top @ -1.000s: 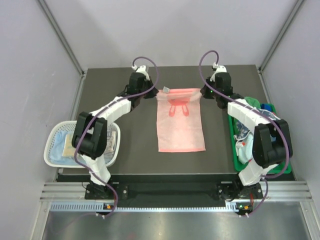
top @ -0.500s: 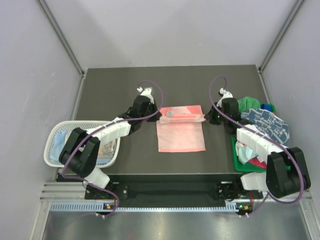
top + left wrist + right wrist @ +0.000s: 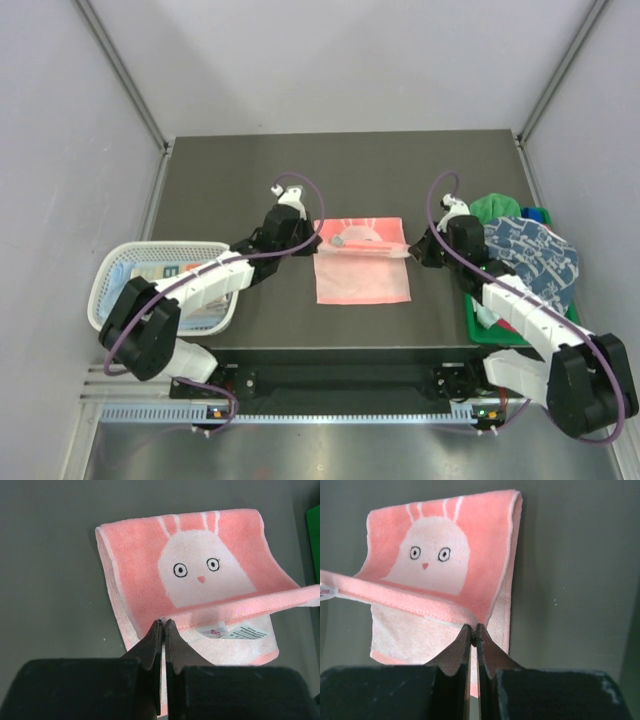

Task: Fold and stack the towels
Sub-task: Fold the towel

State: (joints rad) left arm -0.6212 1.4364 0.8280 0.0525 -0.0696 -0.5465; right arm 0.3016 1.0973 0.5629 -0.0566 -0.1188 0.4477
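A coral pink towel with a white rabbit print lies mid-table, its far edge lifted and carried over its near part. My left gripper is shut on the towel's left corner, and my right gripper is shut on its right corner. In the left wrist view the fingertips pinch the raised hem above the towel, with a label hanging under the hem. In the right wrist view the gripper pinches the hem over the towel.
A white mesh basket with folded cloths stands at the left. A green bin at the right holds more towels, with a navy patterned one and a green one on top.
Both grippers have drawn the towel's far edge toward the near side, doubling the towel over itself. Both arms have moved nearer.
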